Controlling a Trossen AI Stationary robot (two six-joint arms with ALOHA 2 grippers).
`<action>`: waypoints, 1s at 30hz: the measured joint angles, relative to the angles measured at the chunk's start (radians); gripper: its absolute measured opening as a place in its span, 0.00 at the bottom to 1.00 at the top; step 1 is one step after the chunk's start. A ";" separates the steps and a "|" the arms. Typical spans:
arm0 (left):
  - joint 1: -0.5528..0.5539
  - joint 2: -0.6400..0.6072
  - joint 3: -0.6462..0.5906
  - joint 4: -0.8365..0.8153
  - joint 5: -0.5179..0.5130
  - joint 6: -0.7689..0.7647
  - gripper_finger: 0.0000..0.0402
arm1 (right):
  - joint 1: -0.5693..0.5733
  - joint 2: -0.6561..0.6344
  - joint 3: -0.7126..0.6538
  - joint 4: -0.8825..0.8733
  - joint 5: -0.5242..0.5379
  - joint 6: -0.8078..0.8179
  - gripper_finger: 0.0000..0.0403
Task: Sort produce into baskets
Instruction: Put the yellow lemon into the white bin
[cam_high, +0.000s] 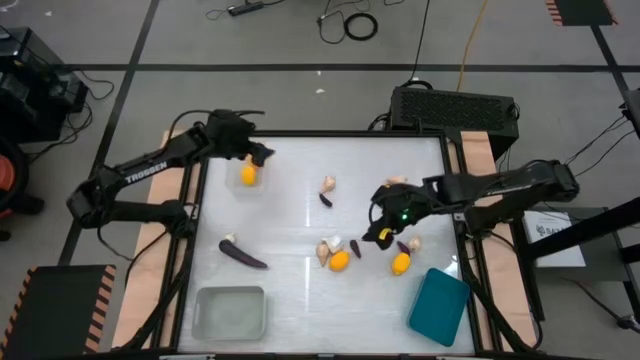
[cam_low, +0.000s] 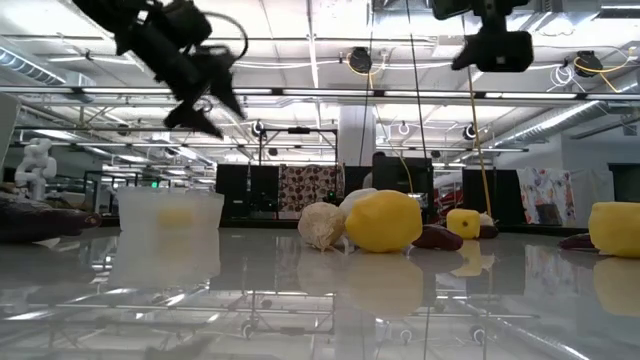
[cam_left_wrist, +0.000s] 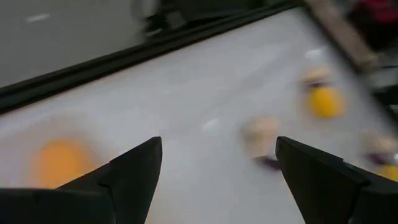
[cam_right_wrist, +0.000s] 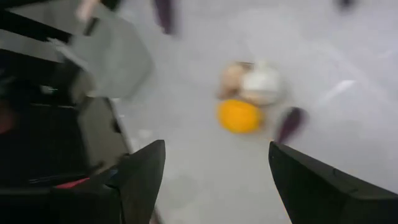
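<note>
White "TROSSEN" on left arm (cam_high: 147, 172); left gripper (cam_high: 262, 153) & right gripper (cam_high: 381, 226) both agape, empty.

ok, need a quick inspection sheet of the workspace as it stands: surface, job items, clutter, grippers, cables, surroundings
Surface: white table, glossy, bare between the pieces.
Job items: long eggplant, orange fruit near the left gripper, loose cluster of fruits and bulbs; teal basket and grey basket at the near edge, nothing seen inside either.
Clutter: nothing seen.
Grippers: left gripper jaws open, empty, above the table; right gripper jaws open, empty, over the cluster.
Cables: coiled cable on the floor.
Surroundings: black box behind the table.
</note>
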 joint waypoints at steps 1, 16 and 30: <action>-0.033 0.000 0.000 0.043 0.015 -0.017 0.80 | 0.000 -0.004 0.008 -0.036 0.012 -0.012 0.69; -0.475 0.075 0.000 0.392 -0.136 -0.098 0.80 | 0.000 -0.015 0.011 -0.411 0.016 0.048 0.69; -0.499 0.151 0.000 0.421 -0.142 -0.025 0.80 | 0.227 0.032 -0.016 -0.486 0.145 0.637 0.69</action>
